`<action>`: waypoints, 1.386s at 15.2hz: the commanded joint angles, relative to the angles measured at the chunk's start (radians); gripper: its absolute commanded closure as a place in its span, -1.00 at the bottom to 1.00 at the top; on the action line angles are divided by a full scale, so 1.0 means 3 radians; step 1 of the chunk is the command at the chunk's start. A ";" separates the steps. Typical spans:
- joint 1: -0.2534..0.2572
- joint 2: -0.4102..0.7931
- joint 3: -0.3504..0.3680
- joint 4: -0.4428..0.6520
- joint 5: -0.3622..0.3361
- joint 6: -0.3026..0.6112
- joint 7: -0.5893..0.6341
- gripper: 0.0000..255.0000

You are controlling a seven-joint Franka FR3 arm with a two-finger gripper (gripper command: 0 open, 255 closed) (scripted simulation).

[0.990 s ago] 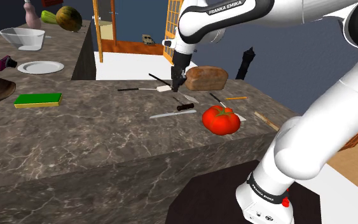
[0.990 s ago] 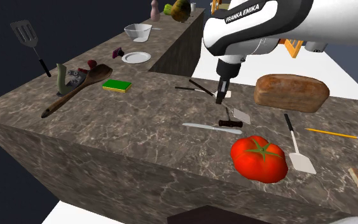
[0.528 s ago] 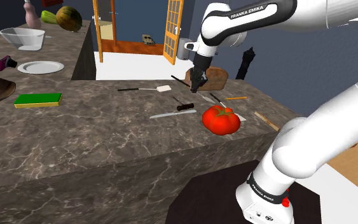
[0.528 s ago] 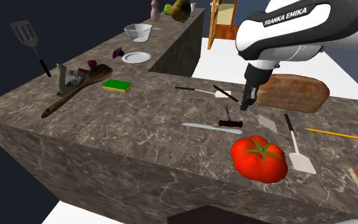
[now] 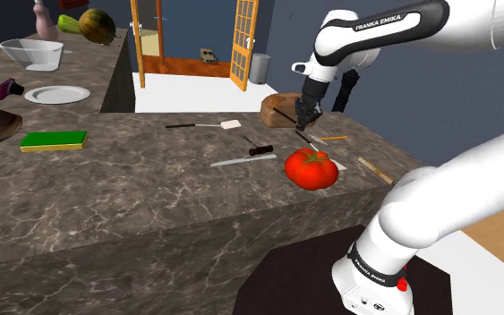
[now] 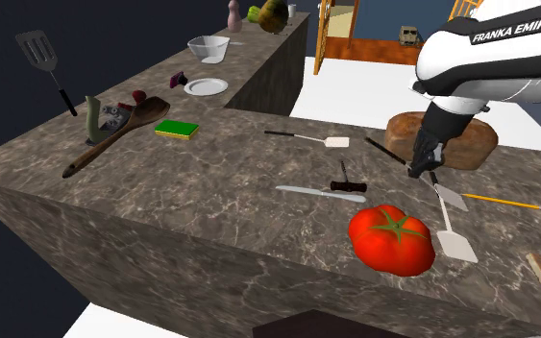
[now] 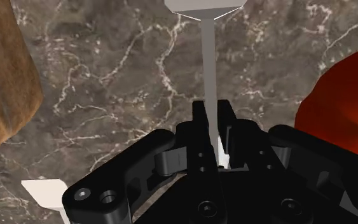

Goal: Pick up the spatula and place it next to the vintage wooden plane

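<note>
**Dark counter, spatula clamped in the gripper**

Dark veined stone forms the counter point(image 5: 151, 188) that runs across both outside views, with orange-framed doors behind it at the top of the shoulder view. The white arm point(image 5: 375, 27) arches from the stand at lower right to the counter's far side, upper right of centre. A brown loaf point(image 6: 475, 149) lies just behind the wrist at the right of the second exterior view. A red tomato point(image 6: 391, 238) sits lower, right of centre. At the left of that frame lies a long wooden ladle point(image 6: 114, 139), with the plane point(image 6: 105, 115) just beside it.

The spatula point(image 6: 453, 200) is well apart from the plane, at the right of the frame. It is tilted, with its dark handle up and to the left and its pale blade low, over the handle of a second spatula point(image 6: 448, 230) lying by the tomato. Whether the blade touches anything I cannot tell. The gripper point(image 6: 418, 171) holds it. In the wrist view the fingers point(image 7: 199, 118) are drawn almost together, pinching the thin grey shaft. A knife point(image 6: 318, 193) lies near the frame's centre.
</note>
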State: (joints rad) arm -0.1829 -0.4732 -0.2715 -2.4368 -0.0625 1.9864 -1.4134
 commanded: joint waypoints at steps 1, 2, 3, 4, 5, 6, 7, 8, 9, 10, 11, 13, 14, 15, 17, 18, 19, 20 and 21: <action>-0.0087 -0.0078 -0.0118 -0.0059 -0.0077 -0.0018 -0.0160 1.00; -0.0128 -0.0107 -0.0177 -0.0072 -0.0114 -0.0033 -0.0235 1.00; -0.0169 -0.0132 -0.0235 -0.0080 -0.0151 -0.0048 -0.0311 1.00; -0.0210 -0.0154 -0.0295 -0.0085 -0.0187 -0.0063 -0.0388 1.00; -0.0250 -0.0171 -0.0355 -0.0085 -0.0224 -0.0077 -0.0466 1.00; -0.0290 -0.0185 -0.0416 -0.0081 -0.0260 -0.0091 -0.0545 1.00; -0.0329 -0.0194 -0.0478 -0.0074 -0.0295 -0.0104 -0.0625 1.00; -0.0366 -0.0199 -0.0542 -0.0063 -0.0329 -0.0116 -0.0706 1.00; -0.0402 -0.0199 -0.0606 -0.0047 -0.0362 -0.0128 -0.0787 1.00; -0.0437 -0.0196 -0.0670 -0.0028 -0.0393 -0.0138 -0.0870 1.00; -0.0469 -0.0188 -0.0736 -0.0005 -0.0423 -0.0148 -0.0953 1.00; -0.0527 -0.0160 -0.0872 0.0052 -0.0477 -0.0165 -0.1121 1.00; -0.0552 -0.0140 -0.0942 0.0086 -0.0502 -0.0172 -0.1206 1.00; -0.0576 -0.0116 -0.1011 0.0124 -0.0522 -0.0178 -0.1294 1.00; -0.0615 -0.0055 -0.1156 0.0210 -0.0556 -0.0187 -0.1470 1.00; -0.0631 -0.0017 -0.1230 0.0259 -0.0568 -0.0191 -0.1560 1.00; -0.0645 0.0024 -0.1305 0.0310 -0.0576 -0.0194 -0.1652 1.00; -0.0655 0.0070 -0.1382 0.0366 -0.0580 -0.0196 -0.1745 1.00; -0.0662 0.0120 -0.1461 0.0425 -0.0579 -0.0197 -0.1840 1.00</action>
State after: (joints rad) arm -0.3798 -0.4512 -0.6889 -2.3250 -0.2361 1.9274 -1.9385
